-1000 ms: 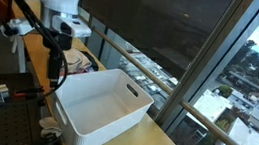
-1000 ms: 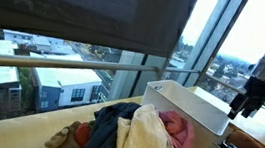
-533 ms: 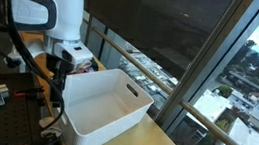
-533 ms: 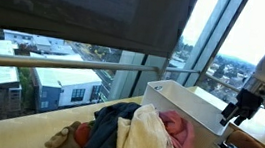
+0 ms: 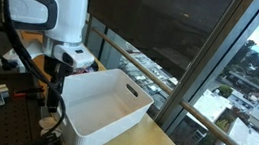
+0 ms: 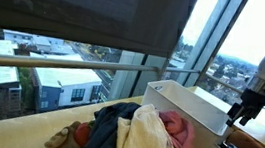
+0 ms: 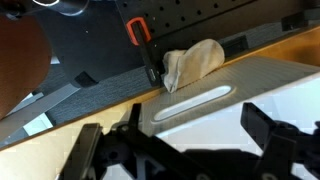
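The hand [image 5: 57, 88] hangs over one short end of the white bin [image 5: 113, 119]. Its fingers are spread wide and grip nothing. In the wrist view the bin's rim and handle slot [image 7: 190, 102] lie directly beneath the hand, and a beige cloth [image 7: 195, 62] lies just outside that rim. A heap of clothes [image 6: 131, 129] rests on the desk [image 6: 26, 127] beside one of the bin's long sides.

Our exterior views face the bin [image 5: 105, 105] beside the end effector [image 5: 56, 78] from opposite sides; our wrist view looks closely down onto its rim.
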Robot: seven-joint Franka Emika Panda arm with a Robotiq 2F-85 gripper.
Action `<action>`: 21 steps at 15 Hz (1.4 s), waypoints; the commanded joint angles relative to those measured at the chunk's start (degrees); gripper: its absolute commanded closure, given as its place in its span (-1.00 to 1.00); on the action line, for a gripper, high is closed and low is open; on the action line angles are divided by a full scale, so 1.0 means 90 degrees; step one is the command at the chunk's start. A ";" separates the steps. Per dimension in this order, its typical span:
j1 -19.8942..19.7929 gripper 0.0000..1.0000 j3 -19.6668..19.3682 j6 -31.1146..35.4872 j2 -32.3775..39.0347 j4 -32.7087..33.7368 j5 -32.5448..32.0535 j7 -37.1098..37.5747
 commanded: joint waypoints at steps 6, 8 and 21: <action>0.0048 -1.00 -0.0222 -0.0364 0.0090 -0.0017 0.0053 -0.0509; 0.0105 -1.00 -0.0220 -0.0185 0.0245 -0.0037 0.0129 -0.0567; 0.0625 -1.00 -0.0144 0.0852 0.1376 -0.0032 0.1103 -0.1610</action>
